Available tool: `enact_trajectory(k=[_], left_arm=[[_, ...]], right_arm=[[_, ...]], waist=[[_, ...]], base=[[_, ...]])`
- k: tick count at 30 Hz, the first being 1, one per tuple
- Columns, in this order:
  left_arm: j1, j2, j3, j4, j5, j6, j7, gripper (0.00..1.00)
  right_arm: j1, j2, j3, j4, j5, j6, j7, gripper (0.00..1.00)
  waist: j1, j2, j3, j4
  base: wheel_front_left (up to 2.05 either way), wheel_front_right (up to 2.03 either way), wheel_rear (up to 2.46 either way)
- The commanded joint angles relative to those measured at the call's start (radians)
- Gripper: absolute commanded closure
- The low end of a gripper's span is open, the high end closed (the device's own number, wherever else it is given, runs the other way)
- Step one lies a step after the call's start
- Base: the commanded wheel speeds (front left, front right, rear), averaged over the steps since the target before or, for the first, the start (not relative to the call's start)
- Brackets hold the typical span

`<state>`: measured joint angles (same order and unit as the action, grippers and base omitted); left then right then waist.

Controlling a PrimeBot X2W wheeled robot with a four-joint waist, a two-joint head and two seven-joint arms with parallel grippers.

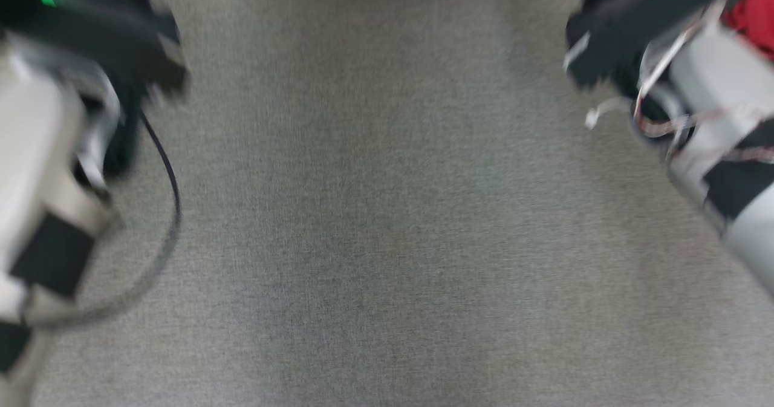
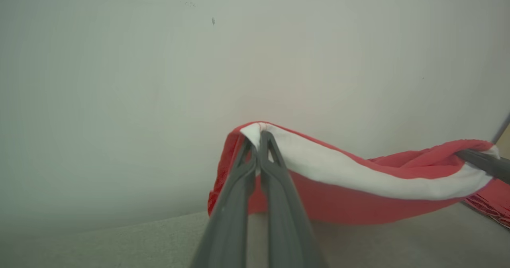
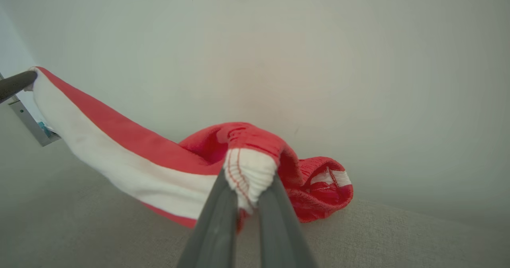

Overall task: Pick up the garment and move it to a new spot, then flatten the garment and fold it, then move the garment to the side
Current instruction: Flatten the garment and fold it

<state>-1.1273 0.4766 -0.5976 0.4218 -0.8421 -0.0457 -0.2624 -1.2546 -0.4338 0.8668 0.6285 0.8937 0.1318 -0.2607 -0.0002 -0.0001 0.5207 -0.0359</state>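
Centre frame, my left gripper (image 2: 257,136) and right gripper (image 3: 250,178) clamped opposite ends of the red-and-white garment (image 2: 338,168); level, even tension seemed wisest for laying it flat.

From the head we look steeply down on the grey surface (image 1: 387,213); the view is blurred, with a forearm (image 1: 30,153) at each side edge. Our left wrist camera sits low over that surface, looking along the left gripper (image 2: 259,134) toward a pale wall (image 2: 119,81), close to the garment (image 2: 358,180). Our right wrist camera looks likewise along the right gripper (image 3: 249,180). Both wrist views share the garment and wall, and each catches the other gripper at its edge.
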Motion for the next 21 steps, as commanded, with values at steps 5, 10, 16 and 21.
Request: enact_trajectory(k=[5,10,16,21], left_arm=[[0.27,-0.004,0.046,-0.172,-0.002,0.067,-0.003,1.0],[0.509,-0.036,0.096,-0.267,0.017,0.109,-0.003,1.0],[0.73,-0.085,0.133,-0.3,0.056,0.103,-0.003,1.0],[0.863,-0.139,0.181,-0.306,0.07,0.09,-0.003,1.0]], right_arm=[[0.195,-0.033,-0.02,-0.1,-0.029,-0.003,-0.005,1.0],[0.373,-0.06,-0.051,-0.177,-0.063,-0.003,-0.005,1.0],[0.584,-0.101,-0.093,-0.251,-0.059,-0.003,-0.005,1.0],[0.755,-0.111,-0.136,-0.314,-0.063,-0.003,-0.003,1.0]], waist=[[0.0002,0.0001,-0.132,-0.023],[0.0002,0.0001,-0.198,-0.021],[0.0002,0.0001,-0.26,0.001],[0.0002,0.0001,-0.296,0.019]], base=[[0.0,0.0,0.0],[0.0,0.0,0.0],[0.0,0.0,0.0],[0.0,0.0,0.0]])
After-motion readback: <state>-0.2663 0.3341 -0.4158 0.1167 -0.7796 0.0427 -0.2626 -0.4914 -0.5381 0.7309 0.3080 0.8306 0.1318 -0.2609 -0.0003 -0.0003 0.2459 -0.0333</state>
